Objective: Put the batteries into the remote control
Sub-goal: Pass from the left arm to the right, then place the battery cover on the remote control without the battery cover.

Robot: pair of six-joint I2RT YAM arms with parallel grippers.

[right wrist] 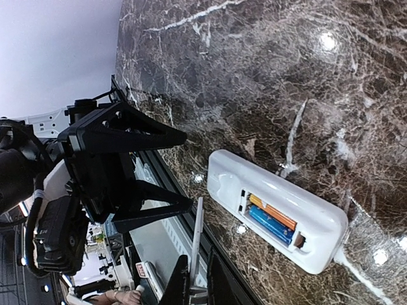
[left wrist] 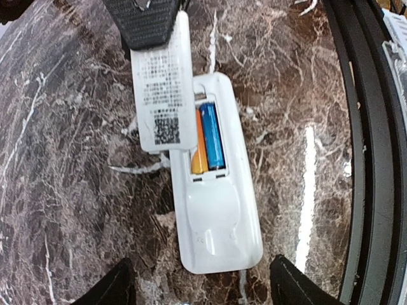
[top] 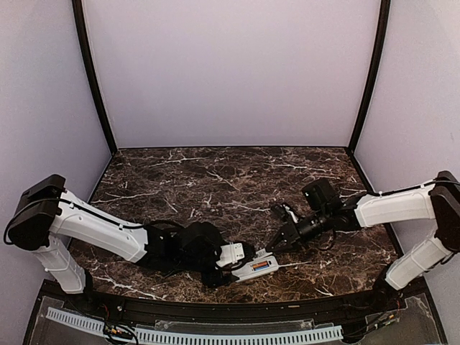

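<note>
The white remote control (left wrist: 219, 210) lies back up on the marble table, its battery compartment open. The orange-red battery (left wrist: 199, 151) and the bluish battery (left wrist: 212, 135) sit side by side inside it. My right gripper (right wrist: 196, 283) is shut on the thin white battery cover (left wrist: 164, 95), holding it tilted over the compartment's back edge. My left gripper (left wrist: 205, 293) is open, its fingertips (left wrist: 114, 286) either side of the remote's near end, not touching it. In the top view the remote (top: 260, 267) lies near the front edge between both grippers.
The table's black raised rim (left wrist: 365, 127) runs close beside the remote. A white slotted cable duct (top: 215, 334) lies beyond the front edge. Pale walls enclose the back and both sides of the table (top: 215, 180).
</note>
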